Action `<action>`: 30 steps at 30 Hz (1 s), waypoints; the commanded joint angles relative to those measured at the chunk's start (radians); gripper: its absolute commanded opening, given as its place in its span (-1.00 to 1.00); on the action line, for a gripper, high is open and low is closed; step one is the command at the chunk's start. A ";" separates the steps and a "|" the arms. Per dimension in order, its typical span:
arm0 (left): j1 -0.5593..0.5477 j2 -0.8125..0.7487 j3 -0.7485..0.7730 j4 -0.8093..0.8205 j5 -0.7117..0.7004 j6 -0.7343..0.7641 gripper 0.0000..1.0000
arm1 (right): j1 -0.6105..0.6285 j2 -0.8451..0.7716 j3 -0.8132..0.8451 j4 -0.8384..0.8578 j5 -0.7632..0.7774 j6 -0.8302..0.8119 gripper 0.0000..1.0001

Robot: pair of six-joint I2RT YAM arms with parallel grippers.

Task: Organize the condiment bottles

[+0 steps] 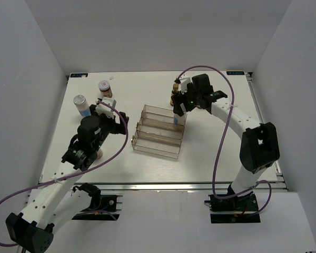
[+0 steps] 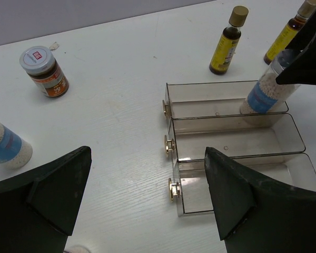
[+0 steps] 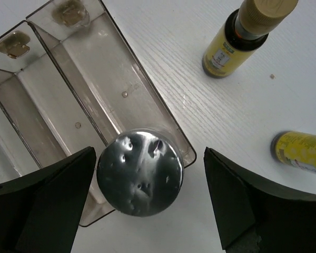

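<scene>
A white bottle with a silver cap (image 3: 140,172) and blue label stands in the right end of the rack's far tier (image 2: 266,95). My right gripper (image 3: 150,158) is open around its cap, with gaps on both sides. Two amber bottles (image 2: 228,42) (image 2: 289,37) stand just behind the rack. The second white bottle (image 1: 81,104) and a red-labelled jar (image 1: 105,87) stand at the far left. A pinkish lid (image 1: 97,154) peeks out from under my left arm. My left gripper (image 2: 147,174) is open and empty above the table by the rack's left end.
The clear stepped rack (image 1: 159,132) has three tiers with gold knobs (image 2: 173,188) on its left end. White walls enclose the table on three sides.
</scene>
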 commanded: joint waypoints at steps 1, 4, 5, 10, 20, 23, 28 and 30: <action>0.000 0.002 0.006 -0.007 -0.010 0.005 0.96 | 0.004 -0.004 0.065 0.021 -0.027 -0.012 0.78; 0.000 0.002 0.004 -0.007 -0.025 0.003 0.96 | 0.004 -0.034 0.067 0.016 -0.030 -0.009 0.79; 0.000 0.004 0.003 -0.008 -0.033 -0.001 0.96 | 0.006 -0.064 0.067 0.015 -0.030 -0.009 0.79; 0.000 0.042 0.013 -0.031 -0.175 -0.054 0.95 | 0.004 -0.257 0.009 0.077 0.026 0.005 0.78; 0.133 0.237 0.121 -0.169 -0.377 -0.221 -0.80 | -0.068 -0.722 -0.395 0.209 -0.180 0.112 -1.00; 0.251 0.309 0.159 -0.185 -0.286 -0.253 -0.43 | -0.091 -0.761 -0.445 0.185 -0.239 0.101 -0.67; 0.357 0.490 0.243 -0.242 -0.254 -0.258 0.76 | -0.108 -0.773 -0.467 0.159 -0.337 0.071 0.44; 0.392 0.563 0.271 -0.268 -0.254 -0.258 0.86 | -0.108 -0.771 -0.465 0.150 -0.368 0.062 0.59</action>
